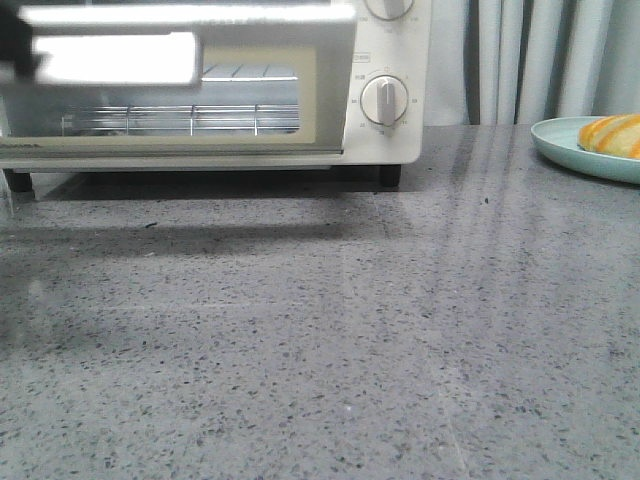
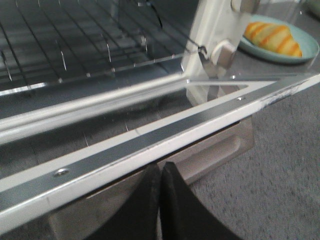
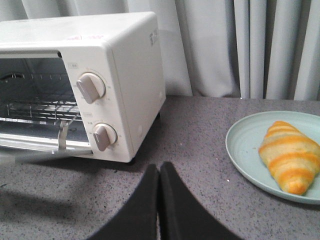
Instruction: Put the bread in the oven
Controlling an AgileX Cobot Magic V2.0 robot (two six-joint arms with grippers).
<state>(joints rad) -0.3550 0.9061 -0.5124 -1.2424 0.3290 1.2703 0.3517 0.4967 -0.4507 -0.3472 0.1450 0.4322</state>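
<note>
The cream-white oven [image 1: 390, 60] stands at the back left of the table, its glass door [image 1: 180, 90] part-way down and the wire rack [image 1: 180, 120] showing inside. The bread [image 1: 615, 133], golden with pale stripes, lies on a pale green plate [image 1: 560, 148] at the far right. It also shows in the right wrist view [image 3: 287, 157] and in the left wrist view [image 2: 272, 36]. My left gripper [image 2: 160, 167] is shut and empty, its tips against the door handle [image 2: 220, 147] just under the door's edge. My right gripper [image 3: 159, 167] is shut and empty above the table, between the oven [image 3: 130, 75] and the plate [image 3: 245, 150].
The grey speckled table [image 1: 330, 340] runs from the oven to the front edge. Grey curtains [image 1: 540, 60] hang behind. Two round dials [image 3: 92, 87] sit on the oven's right panel. The oven door juts out over the table at the left.
</note>
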